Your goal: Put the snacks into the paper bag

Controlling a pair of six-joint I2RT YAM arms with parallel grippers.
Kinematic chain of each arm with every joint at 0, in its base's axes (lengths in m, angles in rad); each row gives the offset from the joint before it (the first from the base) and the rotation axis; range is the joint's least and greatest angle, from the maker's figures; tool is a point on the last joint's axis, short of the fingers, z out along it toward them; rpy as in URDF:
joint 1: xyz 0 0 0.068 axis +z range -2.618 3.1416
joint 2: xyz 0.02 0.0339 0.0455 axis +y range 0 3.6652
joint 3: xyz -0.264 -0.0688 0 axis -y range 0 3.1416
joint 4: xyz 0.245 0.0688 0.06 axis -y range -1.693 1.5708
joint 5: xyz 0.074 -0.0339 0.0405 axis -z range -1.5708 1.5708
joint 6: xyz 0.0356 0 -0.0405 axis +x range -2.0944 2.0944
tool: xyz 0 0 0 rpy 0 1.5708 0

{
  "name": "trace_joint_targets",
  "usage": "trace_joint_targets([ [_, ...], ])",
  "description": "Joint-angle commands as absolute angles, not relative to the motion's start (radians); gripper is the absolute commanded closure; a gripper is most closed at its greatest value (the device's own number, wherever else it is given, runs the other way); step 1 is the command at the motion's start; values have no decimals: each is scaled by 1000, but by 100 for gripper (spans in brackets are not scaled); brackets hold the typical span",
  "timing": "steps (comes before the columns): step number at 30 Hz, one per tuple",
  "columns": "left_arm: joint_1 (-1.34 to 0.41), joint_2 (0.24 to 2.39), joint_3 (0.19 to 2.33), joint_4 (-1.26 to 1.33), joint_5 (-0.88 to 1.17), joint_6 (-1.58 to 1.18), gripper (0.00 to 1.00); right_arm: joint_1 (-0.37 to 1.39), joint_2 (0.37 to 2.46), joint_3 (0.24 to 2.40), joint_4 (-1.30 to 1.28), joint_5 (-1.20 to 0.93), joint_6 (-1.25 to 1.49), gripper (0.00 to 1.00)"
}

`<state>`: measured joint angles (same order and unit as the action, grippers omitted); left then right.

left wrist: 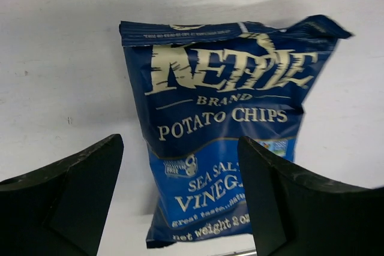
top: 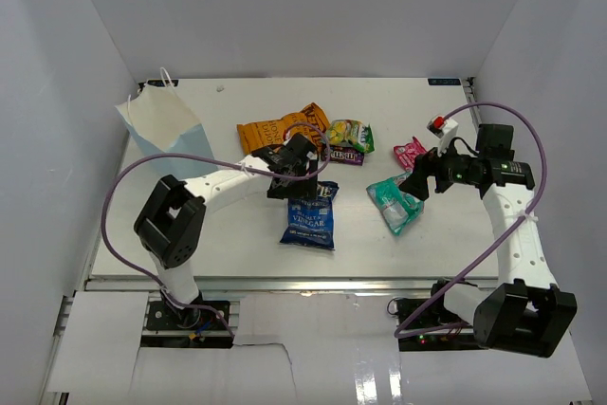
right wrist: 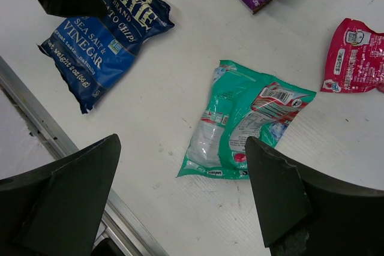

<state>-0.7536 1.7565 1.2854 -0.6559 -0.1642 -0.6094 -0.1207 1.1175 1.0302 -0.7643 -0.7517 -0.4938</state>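
The light-blue paper bag stands upright at the table's far left. The dark blue chip bag lies flat in the middle. My left gripper hovers open and empty over its far end; in the left wrist view the bag shows between the spread fingers. The teal bag lies flat to the right. My right gripper is open and empty above it, and it also shows in the right wrist view. The orange bag, yellow-green packet, dark purple packet and pink packet lie further back.
A red-topped camera sits on my right gripper by the right arm's cable. White walls close in the table on three sides. The metal front rail runs close to the chip bag.
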Motion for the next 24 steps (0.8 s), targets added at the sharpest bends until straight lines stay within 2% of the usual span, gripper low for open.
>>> trace_joint_targets([
  [1,-753,1784,1331,-675,-224,-563,13,-126,1124,1019,-765,-793,-522,10],
  [4,-752,1815,1312,-663,-198,-566,15,-126,1131,1008,-761,-799,-525,10],
  [10,-750,1822,1255,-600,-140,-606,30,-127,1146,1003,-758,-798,-534,10],
  [11,-752,1812,1234,-574,-135,-610,34,-127,1147,1005,-758,-798,-535,10],
  [12,-750,1784,1223,-563,-130,-621,44,-129,1147,1008,-758,-799,-538,10],
  [14,-749,1758,1189,-526,-111,-627,46,-130,1147,1011,-758,-802,-538,10],
  [15,-747,1737,1178,-519,-97,-632,52,-130,1147,1012,-758,-804,-538,10],
  [18,-738,1714,1138,-491,-77,-637,59,-133,1147,1015,-758,-811,-537,10],
  [24,-724,1626,1088,-459,-40,-647,86,-138,1138,1028,-759,-815,-534,10],
])
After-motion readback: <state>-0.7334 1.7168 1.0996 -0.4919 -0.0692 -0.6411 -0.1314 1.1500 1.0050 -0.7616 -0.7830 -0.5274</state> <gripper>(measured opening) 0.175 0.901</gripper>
